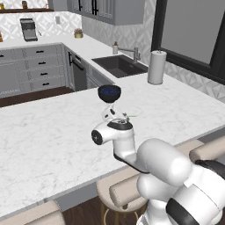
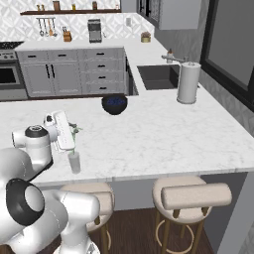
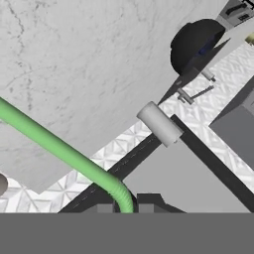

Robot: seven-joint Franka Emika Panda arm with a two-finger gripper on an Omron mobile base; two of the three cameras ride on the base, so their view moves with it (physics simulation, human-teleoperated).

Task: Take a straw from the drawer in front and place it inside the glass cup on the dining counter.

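Gripper (image 3: 124,206) pinches the green straw (image 3: 59,146) above the dining counter (image 2: 163,134), just over the glass cup (image 2: 74,162). Best move, I judge: hold the straw upright, centre it over the rim, then lower it.

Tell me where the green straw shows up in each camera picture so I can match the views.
Left base view: the straw pokes out just right of the hand, centre of the picture, over the dining counter.
Right base view: it sits left of centre, just above the glass cup.
Hand view: a thick green line runs from the left edge down to the gripper, which is shut on it.
Shared landmark: the dark blue bowl.
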